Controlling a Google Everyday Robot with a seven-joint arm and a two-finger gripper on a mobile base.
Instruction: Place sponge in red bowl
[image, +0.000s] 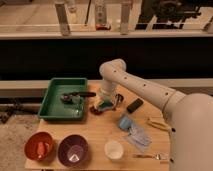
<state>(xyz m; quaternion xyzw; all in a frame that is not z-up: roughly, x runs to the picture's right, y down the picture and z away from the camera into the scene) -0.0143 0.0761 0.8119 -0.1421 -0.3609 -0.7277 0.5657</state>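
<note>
Dark panes and a ledge run behind the wooden surface (95, 131). The white arm (145, 90) reaches in from the right, and the end effector (105, 105) hangs low just right of the green tray (50, 107), over a small reddish thing (98, 109). It is closed, but whether it is gripping anything cannot be told. A blue block lies right of centre, apart from the end effector and beside a crumpled packet (139, 136). The red bowl (29, 143) at the front left corner holds something orange (43, 148). A purple bowl (65, 148) stands just beside it, a white cup (114, 149) further right. The tray holds a dark tool (75, 95). Bare surface runs between tray and bowls.
</note>
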